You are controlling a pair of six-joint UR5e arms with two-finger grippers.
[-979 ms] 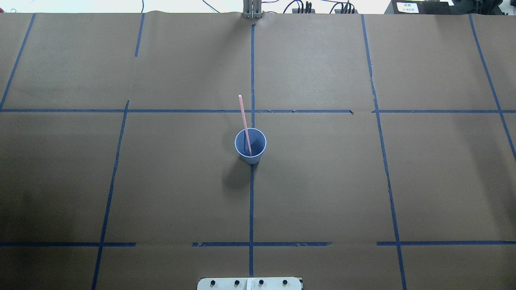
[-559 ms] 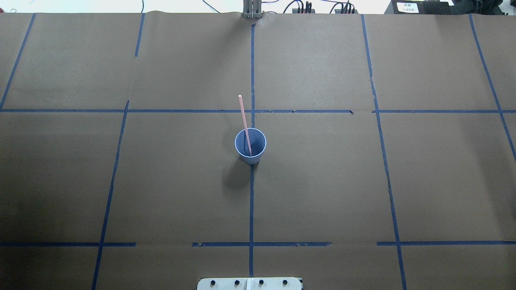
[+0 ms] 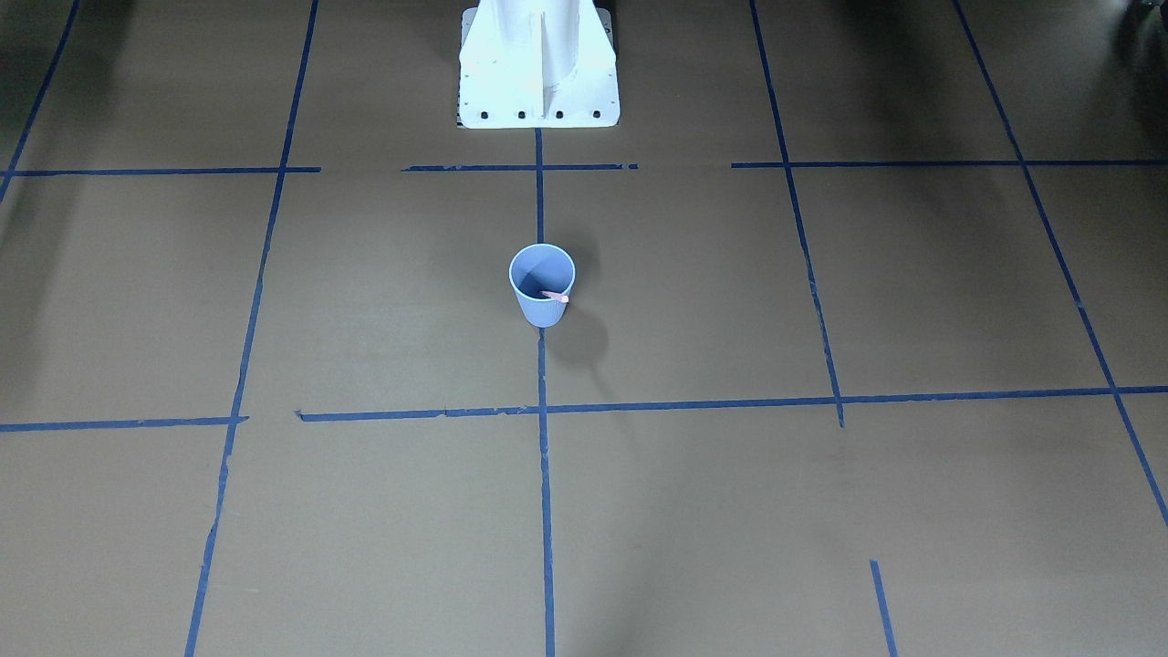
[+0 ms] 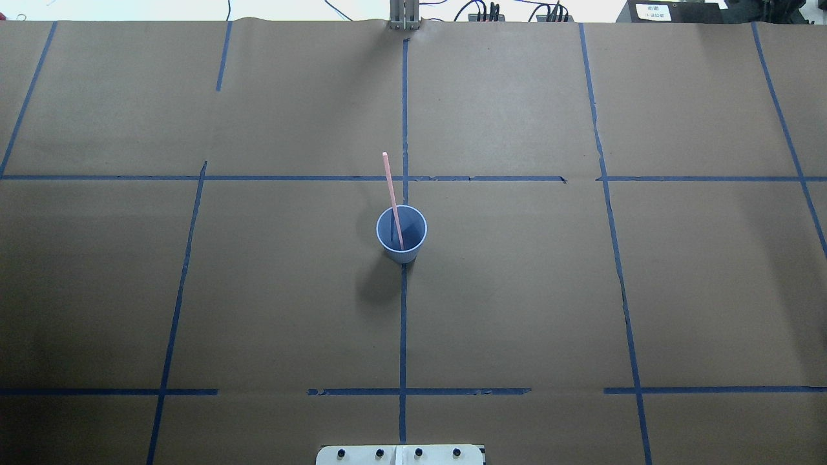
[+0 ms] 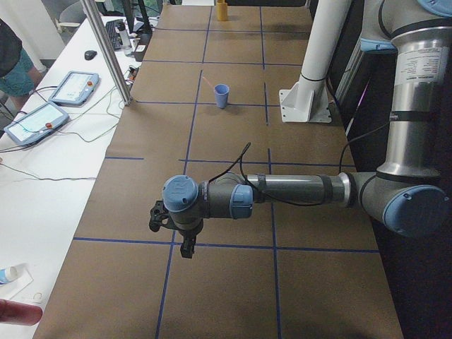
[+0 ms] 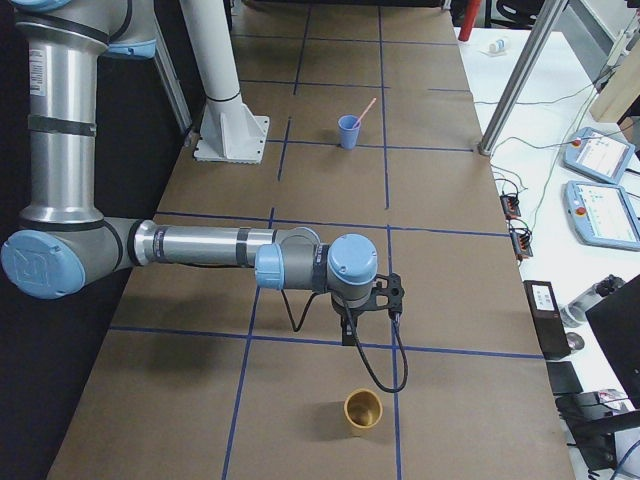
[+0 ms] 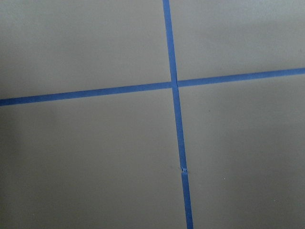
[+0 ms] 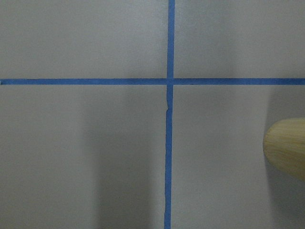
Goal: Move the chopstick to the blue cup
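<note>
The chopstick [image 4: 391,194] leans in the cup [image 4: 401,234], so the task looks done and no move seems needed; the left gripper [image 5: 186,247] and the right gripper [image 6: 348,333] are open, both well away from the cup.

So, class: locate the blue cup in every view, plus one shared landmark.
Front-facing: blue cup centre, below the white robot base.
Overhead: blue cup centre, above the base.
Exterior left: blue cup upper middle, left of base.
Exterior right: blue cup upper middle, right of base.
Left wrist: absent.
Right wrist: absent.
Landmark: the base.
</note>
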